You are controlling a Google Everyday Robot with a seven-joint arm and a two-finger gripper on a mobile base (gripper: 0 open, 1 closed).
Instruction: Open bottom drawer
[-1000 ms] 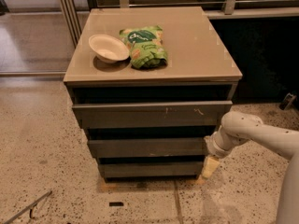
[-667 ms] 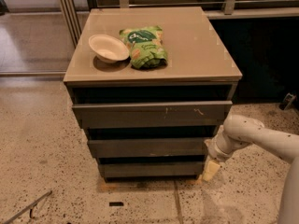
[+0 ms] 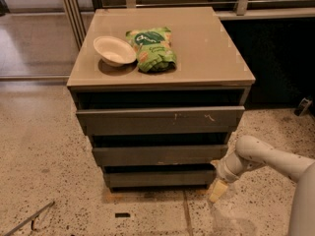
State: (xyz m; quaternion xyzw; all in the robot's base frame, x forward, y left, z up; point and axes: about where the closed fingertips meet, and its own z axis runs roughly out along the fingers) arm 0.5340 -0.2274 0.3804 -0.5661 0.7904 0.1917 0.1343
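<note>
- Arm has dropped a little since the earlier frames; hand (image 3: 218, 190) now sits lower, pale tip pointing down toward the speckled floor (image 3: 44, 151).
- Hand is just beside the right end of the bottom drawer (image 3: 160, 178); hand is fully open; contact: cannot tell.
- Bottom drawer is the lowest of three fronts, under the middle drawer (image 3: 160, 155) and the scratched top drawer (image 3: 160, 119).
- Worktop (image 3: 211, 48) carries a white bowl (image 3: 114, 50) touching a green snack bag (image 3: 150, 48); bag print unreadable.
</note>
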